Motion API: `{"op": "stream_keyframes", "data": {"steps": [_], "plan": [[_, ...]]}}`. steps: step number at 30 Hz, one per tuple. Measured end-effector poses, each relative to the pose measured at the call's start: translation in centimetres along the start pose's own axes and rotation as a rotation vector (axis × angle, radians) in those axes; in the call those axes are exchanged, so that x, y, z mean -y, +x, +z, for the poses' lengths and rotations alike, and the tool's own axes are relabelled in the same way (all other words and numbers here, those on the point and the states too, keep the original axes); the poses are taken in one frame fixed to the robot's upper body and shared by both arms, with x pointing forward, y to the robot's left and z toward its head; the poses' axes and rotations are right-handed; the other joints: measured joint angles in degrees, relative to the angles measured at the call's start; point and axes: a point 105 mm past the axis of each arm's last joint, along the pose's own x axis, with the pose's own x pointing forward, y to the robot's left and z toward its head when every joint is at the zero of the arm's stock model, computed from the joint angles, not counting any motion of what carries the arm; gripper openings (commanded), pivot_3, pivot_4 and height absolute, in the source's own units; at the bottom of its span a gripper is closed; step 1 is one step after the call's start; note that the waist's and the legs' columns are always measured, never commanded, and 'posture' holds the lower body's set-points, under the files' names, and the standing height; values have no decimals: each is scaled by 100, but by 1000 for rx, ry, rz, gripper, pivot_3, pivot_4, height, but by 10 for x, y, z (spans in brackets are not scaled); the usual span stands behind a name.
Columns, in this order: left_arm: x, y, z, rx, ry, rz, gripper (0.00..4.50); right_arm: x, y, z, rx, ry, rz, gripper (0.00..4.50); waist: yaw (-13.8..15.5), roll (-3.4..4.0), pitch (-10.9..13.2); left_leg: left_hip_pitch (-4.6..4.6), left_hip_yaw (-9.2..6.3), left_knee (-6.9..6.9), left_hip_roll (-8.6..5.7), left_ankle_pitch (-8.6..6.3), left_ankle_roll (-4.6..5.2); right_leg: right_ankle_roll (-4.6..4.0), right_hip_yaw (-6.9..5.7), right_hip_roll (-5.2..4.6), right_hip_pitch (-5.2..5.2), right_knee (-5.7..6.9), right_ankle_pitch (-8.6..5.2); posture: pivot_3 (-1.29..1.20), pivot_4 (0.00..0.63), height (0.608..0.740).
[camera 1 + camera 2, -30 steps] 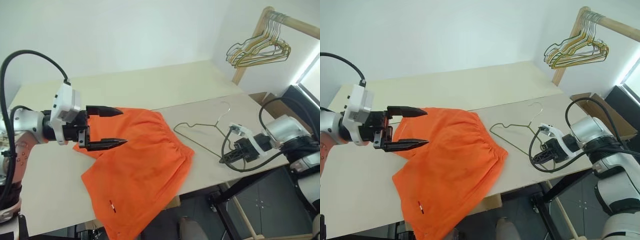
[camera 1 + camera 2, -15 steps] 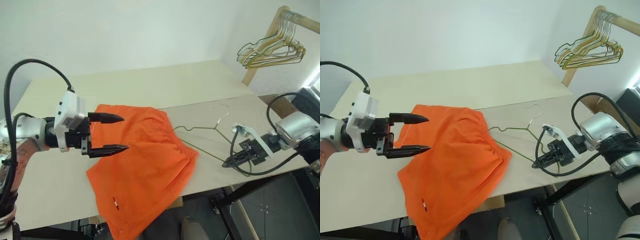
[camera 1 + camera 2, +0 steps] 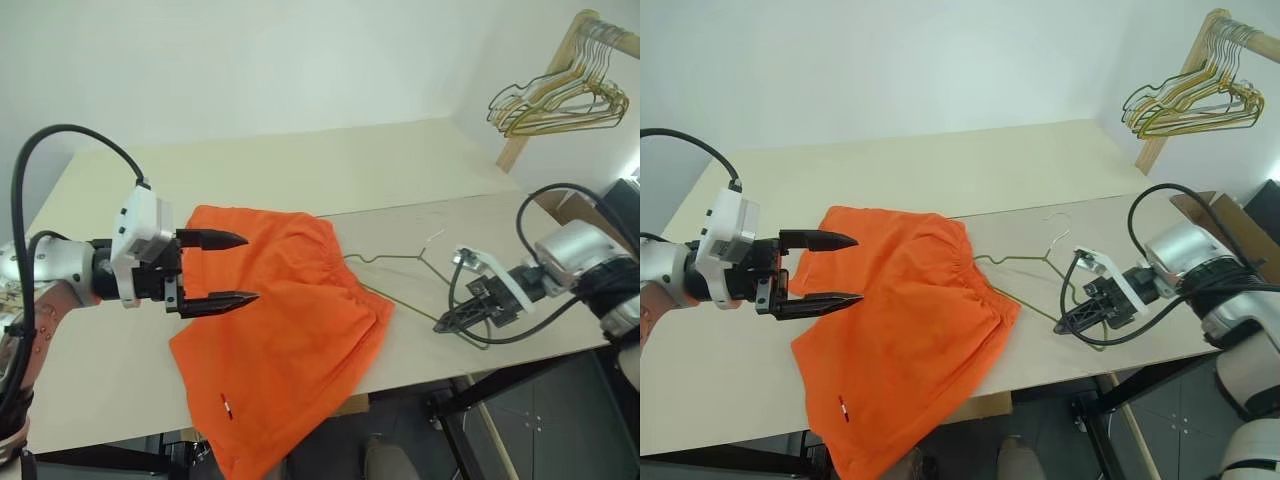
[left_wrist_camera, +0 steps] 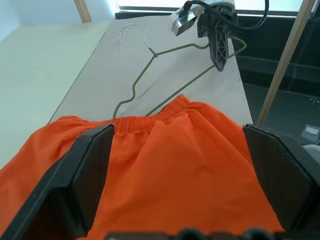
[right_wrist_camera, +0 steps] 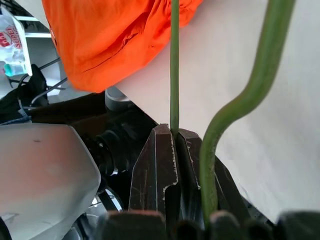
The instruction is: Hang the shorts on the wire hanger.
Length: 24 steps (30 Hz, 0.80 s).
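From the head view, your left gripper (image 3: 228,268) hovers spread over the shorts (image 3: 280,330) on the table (image 3: 300,170); close on the waistband. The right wrist view shows your right gripper (image 5: 172,145) pinching the wire hanger (image 5: 174,60); slide its far end into the waistband opening.

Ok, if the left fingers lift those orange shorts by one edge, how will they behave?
The shorts will probably sag: the fabric lies wrinkled on the table, one leg drooping over its front edge. Likely light and thin. The gathered waistband may bunch against the wire hanger.
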Motion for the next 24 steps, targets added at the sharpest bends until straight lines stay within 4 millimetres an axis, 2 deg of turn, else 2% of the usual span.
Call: {"op": "stream_keyframes", "data": {"steps": [10, 15, 21, 24], "plan": [[1, -3, 1, 0, 2, 3, 4470, 9, -2, -13, -1, 10, 14, 0, 173, 0, 1, 0, 0, 0, 0, 0, 0, 0, -3, 0, 0, -3, 0, 30, 80, 740], [1, -3, 1, 0, 7, 1, 4470, 13, 22, 2, -24, 22, 25, 0, 102, 4, 2, 4, 1, -1, 6, 1, -1, -3, -2, 11, 0, 3, 1, 41, 77, 740], [-1, -5, 1, -14, 12, 7, 4470, 2, 1, -15, -55, -37, 11, 0, 242, 3, 8, -19, -8, 1, 4, -1, 0, -3, -20, 3, -7, -23, 1, 32, 84, 740], [-1, -5, 1, -14, 12, 5, 4470, 0, 10, -13, -73, -44, 39, 0, 204, -1, 10, 5, -3, -2, 11, -1, -1, -6, -16, 12, 10, -16, 3, 32, 81, 740]]}}
